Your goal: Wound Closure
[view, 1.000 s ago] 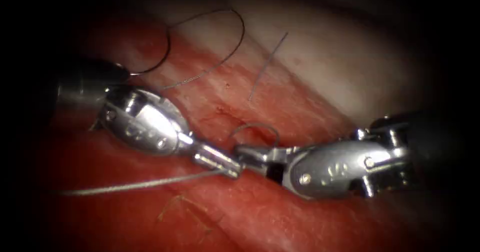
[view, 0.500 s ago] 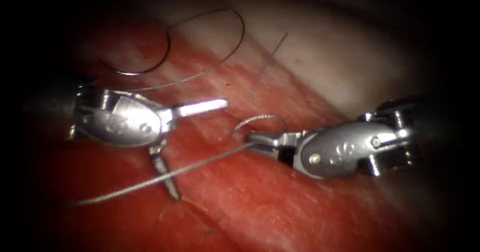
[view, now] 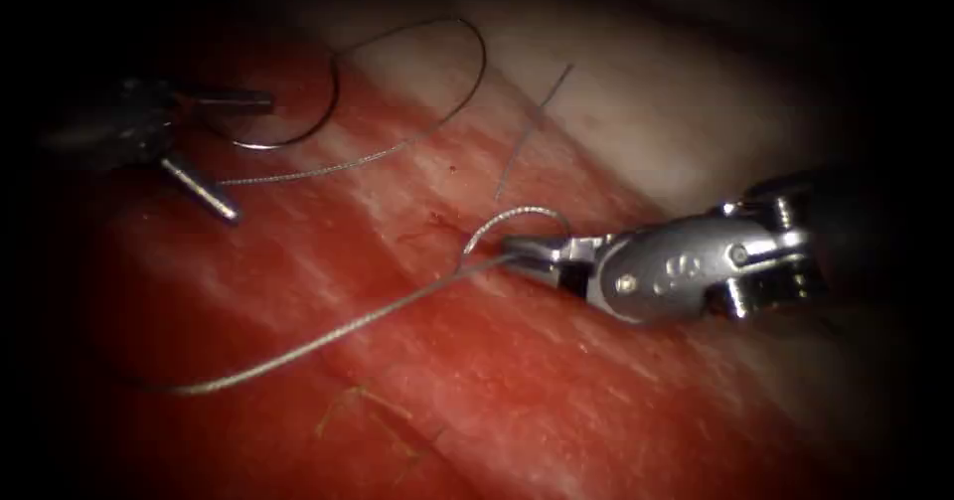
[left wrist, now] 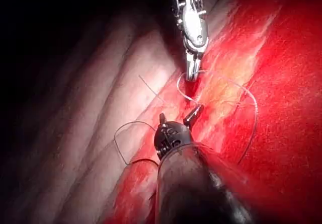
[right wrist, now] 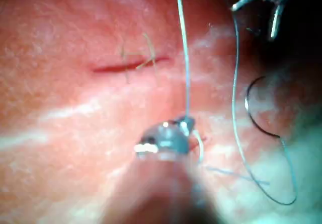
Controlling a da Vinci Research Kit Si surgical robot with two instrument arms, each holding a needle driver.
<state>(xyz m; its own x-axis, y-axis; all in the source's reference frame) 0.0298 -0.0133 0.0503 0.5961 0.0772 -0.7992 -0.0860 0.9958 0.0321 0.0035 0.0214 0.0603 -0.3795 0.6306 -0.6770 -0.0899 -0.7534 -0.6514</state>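
My right tool [view: 512,251] comes in from the right, shut on the thread [view: 338,333] beside a small loop [view: 517,214] at the stitch site. From there the thread runs down to the lower left. My left tool [view: 248,157] sits at the far left with its jaws open and nothing in them. The dark curved needle [view: 316,122] lies free on the tissue [view: 556,391] just right of that tool, not in the tissue. The left wrist view shows the open left tool [left wrist: 180,113] facing the right tool [left wrist: 191,75]. The right wrist view shows the right tool [right wrist: 183,126] on the thread and the needle [right wrist: 254,116].
A short cut end of thread [view: 532,127] lies on the pale tissue above the loop. An earlier stitch [view: 358,401] with yellowish strands sits lower down. In the right wrist view a small red cut [right wrist: 128,65] is crossed by strands, and the left tool [right wrist: 254,21] is open.
The left tool let go of the thread, opened and drew back up and left to beside the needle. The right tool kept hold of the thread and rose slightly.
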